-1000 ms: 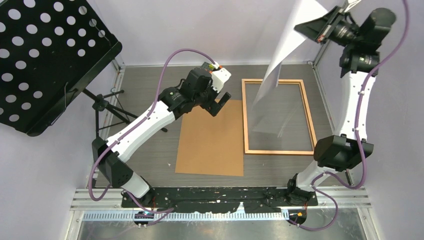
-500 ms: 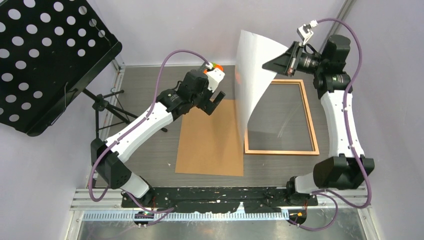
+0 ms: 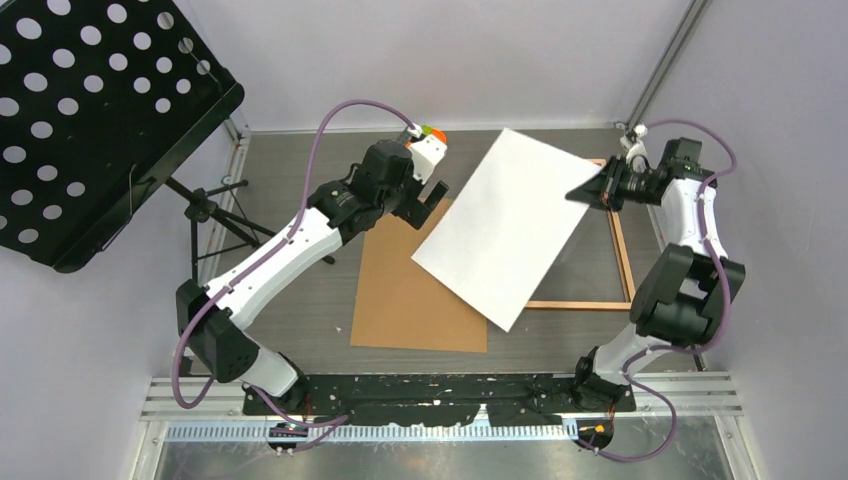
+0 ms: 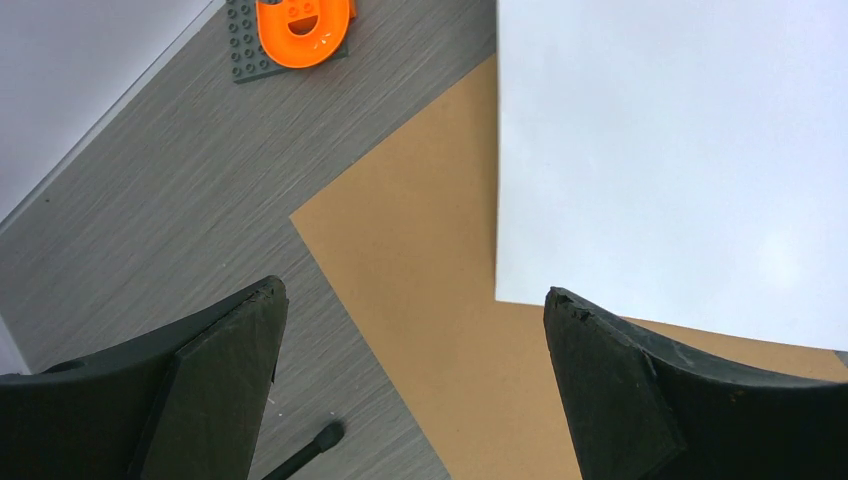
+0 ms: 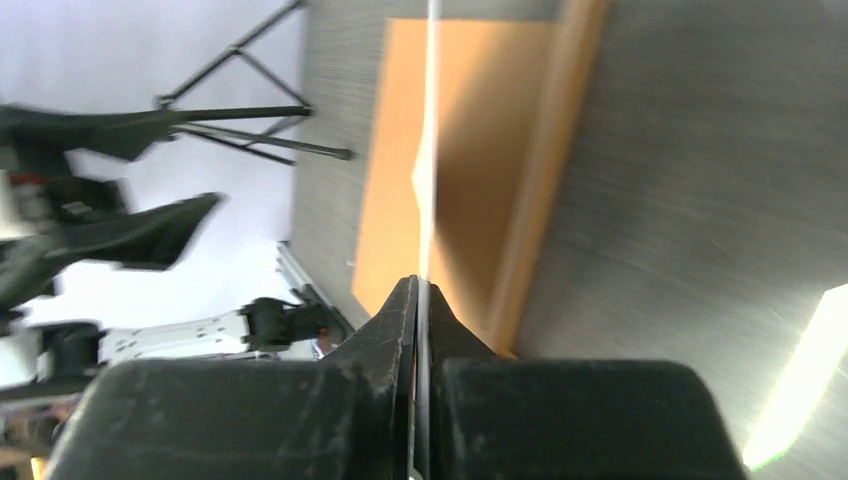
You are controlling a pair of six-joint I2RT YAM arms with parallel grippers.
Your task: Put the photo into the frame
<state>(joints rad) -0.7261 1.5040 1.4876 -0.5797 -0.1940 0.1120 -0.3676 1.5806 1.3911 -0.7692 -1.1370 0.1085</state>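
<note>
The photo shows its plain white back, tilted over the table and covering the left part of the frame and a corner of the backing board. My right gripper is shut on the photo's right edge, seen edge-on as a thin white line in the right wrist view. My left gripper is open and empty above the board's far left corner, beside the photo's left edge; its fingertips stand wide apart. The frame's wood lies below the photo.
The brown backing board lies left of the frame, also in the left wrist view. An orange toy on a grey plate sits at the back. A black perforated music stand with tripod legs stands at the left.
My right arm has swung down and left, bringing the photo from hanging upright high above the frame to lying nearly flat over its left side. My left gripper barely moved.
</note>
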